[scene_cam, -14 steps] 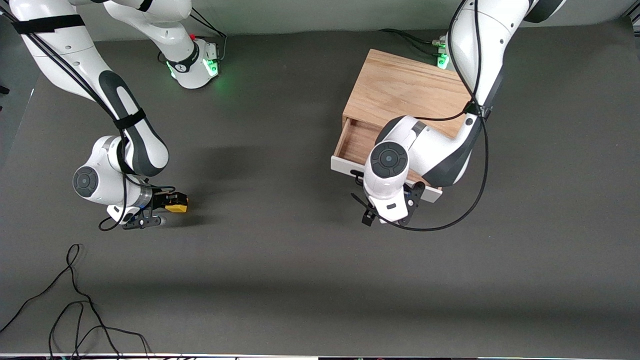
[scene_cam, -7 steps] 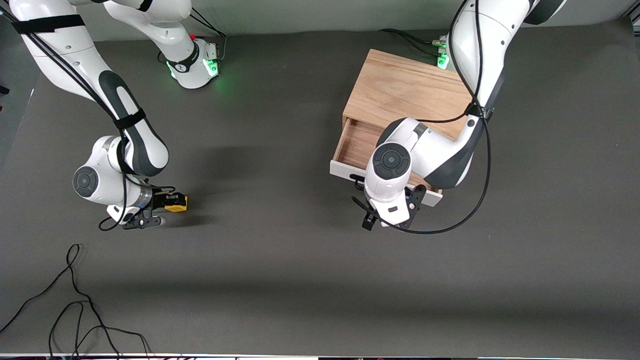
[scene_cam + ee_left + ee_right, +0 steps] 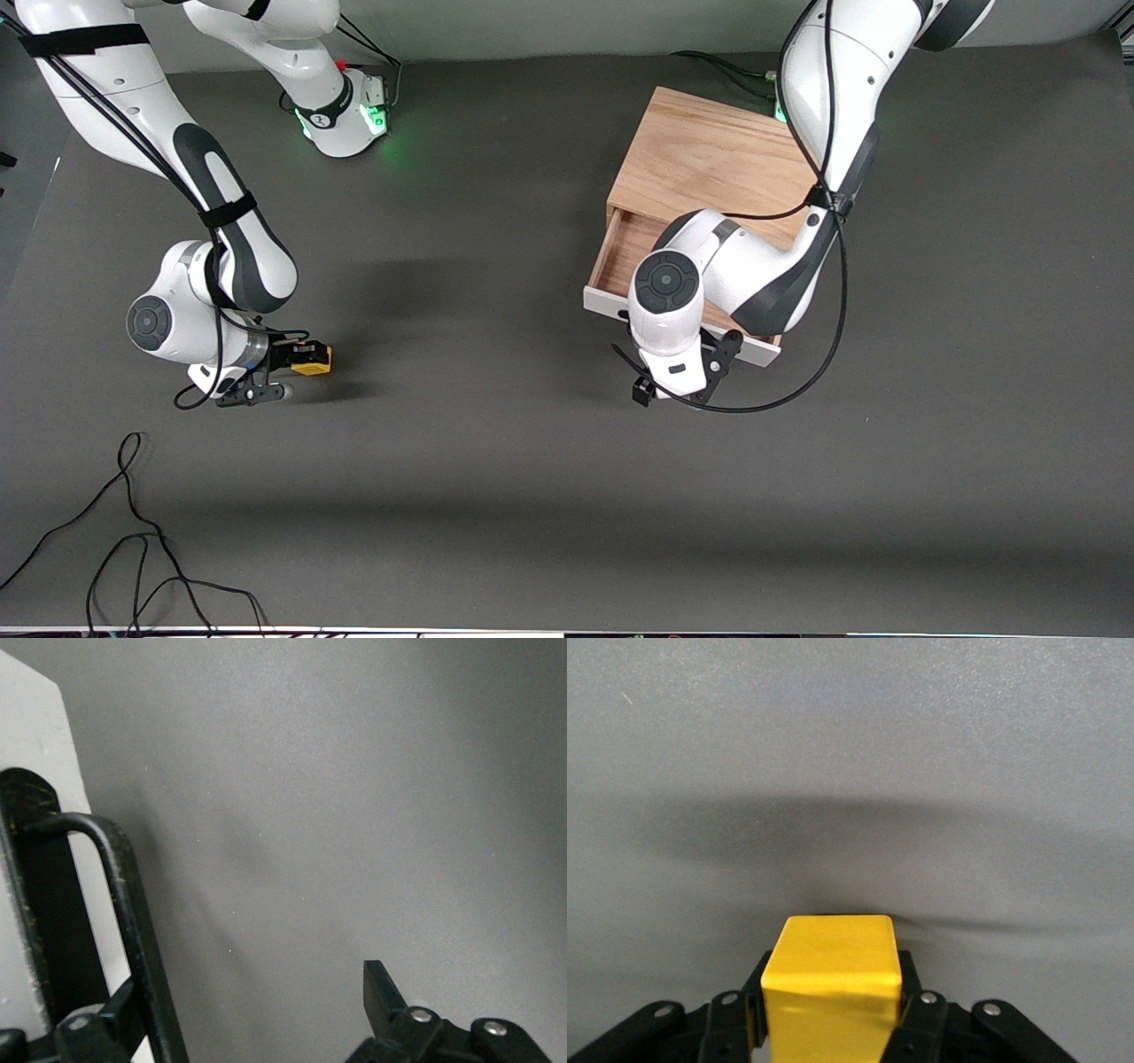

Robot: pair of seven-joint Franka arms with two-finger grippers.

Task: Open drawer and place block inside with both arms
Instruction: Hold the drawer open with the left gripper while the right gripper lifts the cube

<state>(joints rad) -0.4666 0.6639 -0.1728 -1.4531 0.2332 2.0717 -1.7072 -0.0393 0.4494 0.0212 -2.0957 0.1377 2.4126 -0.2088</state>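
Toward the right arm's end of the counter: block, small yellow cube, clamped between the two black fingers of the right pincer, low over the dark grey surface; right wrist view shows the block squarely between the fingers, its shadow just beneath.

Toward the left arm's end: drawer, white front, light wood interior, pulled partly out of the oak-grain wooden box.

Left pincer: at the drawer's white front, largely hidden under its own wrist in the front view. Left wrist view shows the black bar handle against the white front, one finger at the handle, the other finger standing well apart from it; pincer apart, not clamped on the handle.

Loose black cable: lying on the counter, nearer the front camera than the block.
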